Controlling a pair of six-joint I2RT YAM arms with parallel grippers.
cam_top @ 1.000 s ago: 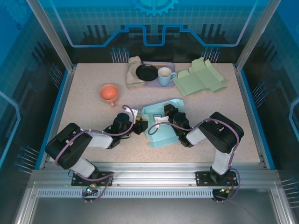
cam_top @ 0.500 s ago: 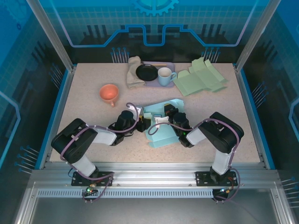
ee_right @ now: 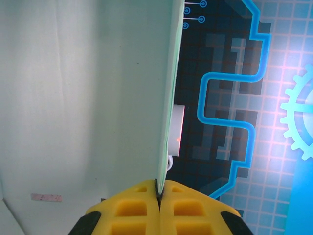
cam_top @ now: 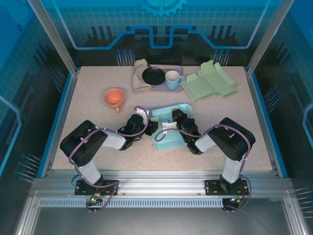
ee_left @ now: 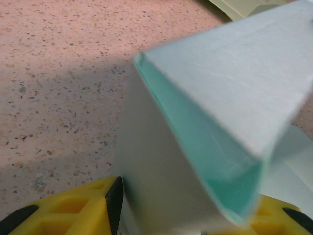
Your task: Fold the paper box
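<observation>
The light teal paper box, partly folded, lies in the middle of the table between both arms. My left gripper is at its left edge. In the left wrist view a folded-up corner of the box fills the gap of that gripper, and the left pad presses on its wall. My right gripper is over the box's far part. Up close it is shut on the thin edge of an upright panel.
An orange cup stands at the left. At the back are a crumpled cloth, a black plate and a pale mug on a purple tray. Flat green box sheets lie at the back right.
My left gripper has moved a short way at the box's left edge and onto its corner. The right gripper has kept its hold in place.
</observation>
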